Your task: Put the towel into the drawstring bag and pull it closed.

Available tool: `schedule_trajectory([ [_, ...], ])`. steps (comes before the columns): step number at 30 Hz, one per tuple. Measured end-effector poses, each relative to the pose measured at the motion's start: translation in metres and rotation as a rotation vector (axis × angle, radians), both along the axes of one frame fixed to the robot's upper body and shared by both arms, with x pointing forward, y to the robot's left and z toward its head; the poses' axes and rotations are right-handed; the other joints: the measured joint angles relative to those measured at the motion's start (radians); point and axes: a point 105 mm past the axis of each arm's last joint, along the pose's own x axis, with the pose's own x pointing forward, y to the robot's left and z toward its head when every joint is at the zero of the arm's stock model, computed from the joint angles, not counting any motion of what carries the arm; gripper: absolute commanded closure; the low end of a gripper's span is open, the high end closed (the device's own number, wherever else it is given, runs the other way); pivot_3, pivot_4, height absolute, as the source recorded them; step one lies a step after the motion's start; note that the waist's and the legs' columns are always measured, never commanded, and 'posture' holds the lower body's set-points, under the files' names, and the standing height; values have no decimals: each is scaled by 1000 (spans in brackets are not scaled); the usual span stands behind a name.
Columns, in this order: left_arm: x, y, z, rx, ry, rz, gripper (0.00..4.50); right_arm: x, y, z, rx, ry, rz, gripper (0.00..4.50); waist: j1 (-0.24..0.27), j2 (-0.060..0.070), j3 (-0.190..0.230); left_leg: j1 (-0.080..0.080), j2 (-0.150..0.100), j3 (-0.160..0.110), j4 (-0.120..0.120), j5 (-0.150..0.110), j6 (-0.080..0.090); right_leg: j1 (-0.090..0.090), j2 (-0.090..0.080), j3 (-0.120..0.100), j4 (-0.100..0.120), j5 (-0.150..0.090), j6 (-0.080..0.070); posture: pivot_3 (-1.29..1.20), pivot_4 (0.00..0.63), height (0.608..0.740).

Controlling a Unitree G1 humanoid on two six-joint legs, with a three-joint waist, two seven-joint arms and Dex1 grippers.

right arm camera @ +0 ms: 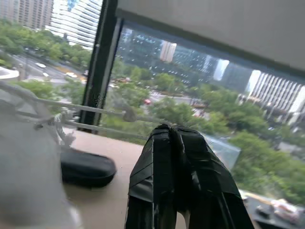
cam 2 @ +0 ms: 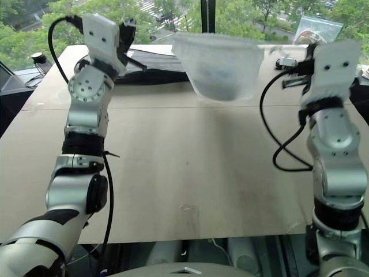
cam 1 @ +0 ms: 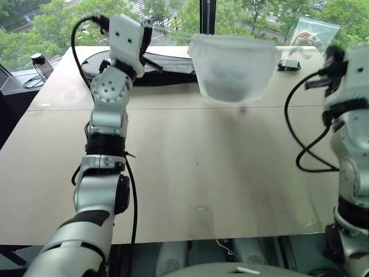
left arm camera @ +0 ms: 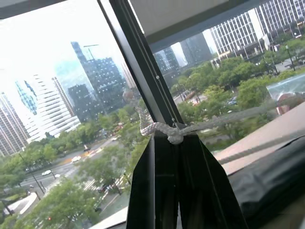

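— Two arms listed in the head views, both raised. Item one?

— Translucent white thin-fabric drawstring bag point(cam 1: 233, 66), hanging in the air above the far part of the pale wooden table point(cam 1: 190, 167), strung between the arms. A bluish mass shows dimly through its lower half (likely the light blue terry towel point(cam 2: 222, 78), though the fabric veils it).

— Behind it?

— Long black racket cover point(cam 1: 155, 66) lying flat on the table's far side; clear zip plastic bag point(cam 1: 314, 29) at the far right corner, a small white device point(cam 1: 290, 64) just beside it.

— Left wrist view?

— Left gripper point(left arm camera: 176, 143), black fingers pressed together, clamped on a knotted white cord point(left arm camera: 164, 130); the cord runs taut away toward the white bag. Window frame point(left arm camera: 143, 71) and city towers beyond.

— Right wrist view?

— Right gripper point(right arm camera: 174, 131), taped black fingers closed flat against each other. White cords point(right arm camera: 86, 112) stretch from the bag's gathered mouth toward it; whether they pass between the fingers cannot be told. A black oval case point(right arm camera: 88, 168) rests on the table beside the bag's pale bulk.
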Motion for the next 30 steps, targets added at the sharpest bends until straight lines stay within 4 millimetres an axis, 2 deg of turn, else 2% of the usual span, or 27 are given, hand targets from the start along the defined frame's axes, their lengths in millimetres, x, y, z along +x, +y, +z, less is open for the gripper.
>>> schedule_trajectory([
  [3, -1, 0, 18, 19, -37, 18, 4453, 1, -16, 14, -9, -41, -125, 4500, -3, 0, 0, -1, 0, 1, -3, 0, 0, 0, 0, 1, -3, 0, 0, 0, 150, 740],
  [6, 0, 4, 20, 11, -48, 49, 4453, -4, -37, 21, 42, -72, -232, 4500, -1, 0, 0, -2, 0, 2, -3, 0, 0, 0, -1, 0, -5, 0, 0, 0, 150, 740],
  [8, 1, 10, 13, -13, -39, 76, 4453, -7, -49, 20, 100, -83, -273, 4500, -1, 0, 0, -2, 0, 3, -3, 0, 0, 0, -1, 1, -5, 0, 0, 0, 150, 740],
  [9, 2, 16, 2, -44, -14, 92, 4453, -7, -55, 18, 125, -81, -290, 4500, -1, 0, 0, -1, 1, 3, -3, 0, 0, 0, -1, 1, -4, 0, 0, 0, 150, 740],
  [14, 7, 34, -30, -170, 76, 146, 4453, -9, -69, 17, 176, -83, -320, 4500, 3, 0, 0, -1, 1, 3, -2, 0, 0, 0, -1, 1, -3, 0, 0, 0, 150, 740],
  [18, 7, 54, -33, -308, 108, 192, 4453, -5, -79, 16, 202, -79, -323, 4500, 5, 0, 0, -1, 1, 3, -2, 0, 0, 0, -1, 1, -3, 0, 0, 0, 150, 740],
  [23, 12, 65, -36, -457, 167, 188, 4453, 3, -81, 14, 195, -57, -278, 4500, 6, 0, 0, -1, 1, 3, -2, 0, 0, 0, -1, 0, -3, 0, 0, 0, 150, 740],
  [26, 12, 70, -36, -564, 213, 116, 4453, 9, -76, 13, 188, -13, -163, 4500, 5, 0, 0, -1, 1, 3, -2, 0, 0, 0, -1, 1, -3, 0, 0, 0, 150, 740],
  [28, 7, 68, -46, -593, 275, 16, 4453, 9, -77, 2, 213, 46, -60, 4500, 4, 0, 0, -1, 1, 3, -2, 0, 0, 1, -1, 0, -4, 0, 0, 0, 150, 740],
  [30, -3, 62, -66, -581, 357, -77, 4453, 8, -65, -25, 187, 171, 67, 4500, 3, 0, 0, 0, 2, 3, -2, 0, 0, 2, -1, 0, -5, 0, 0, 0, 150, 740],
])
